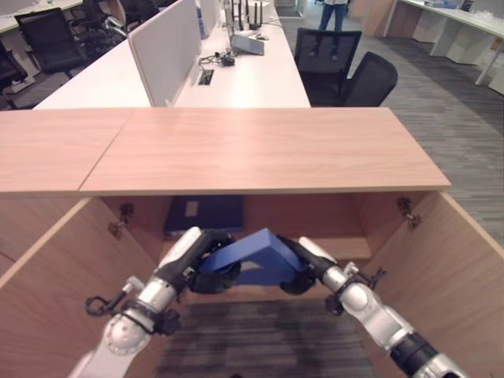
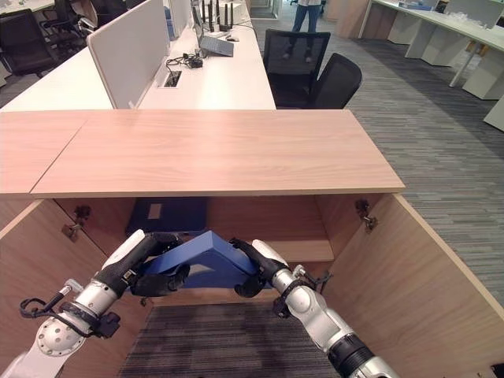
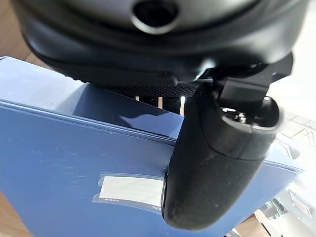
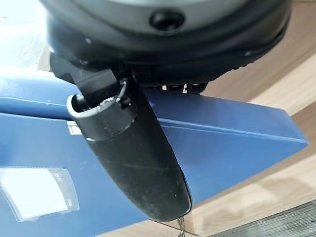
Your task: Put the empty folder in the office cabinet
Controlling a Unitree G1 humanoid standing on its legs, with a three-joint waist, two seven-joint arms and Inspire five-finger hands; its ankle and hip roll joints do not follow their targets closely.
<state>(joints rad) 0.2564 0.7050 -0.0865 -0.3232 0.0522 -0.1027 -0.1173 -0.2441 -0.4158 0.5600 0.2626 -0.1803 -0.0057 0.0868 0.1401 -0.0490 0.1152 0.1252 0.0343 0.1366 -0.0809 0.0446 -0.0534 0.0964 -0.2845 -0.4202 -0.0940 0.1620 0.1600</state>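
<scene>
Gripping a blue folder (image 1: 256,260) from one end, the left hand holds it inside the open office cabinet (image 1: 260,150), just below the cabinet's wooden top. The left hand (image 1: 206,260) has its fingers curled round the folder's left end, with the thumb (image 3: 212,163) pressed flat on the blue face beside a white label (image 3: 131,190). The right hand (image 1: 303,268) is still open around the right end; its thumb (image 4: 133,158) lies across the cover and its fingers wrap behind. The folder sits tilted, one corner raised like a peak between the two hands, above the cabinet's lower shelf (image 1: 346,248) and not resting flat on it.

Further back in the cabinet, a darker blue folder (image 1: 205,213) with a pale label lies flat on the shelf, apart from the held one. Both cabinet doors (image 1: 453,276) hang wide open to the sides, metal hinges (image 1: 405,211) showing at the upper corners. Beyond the cabinet lies a white tabletop (image 1: 244,75) with a grey divider panel (image 1: 165,47) and some cables, black office chairs (image 1: 346,67) beside it, and a person's legs (image 1: 331,20) standing farther off on the grey carpet (image 1: 441,110).
</scene>
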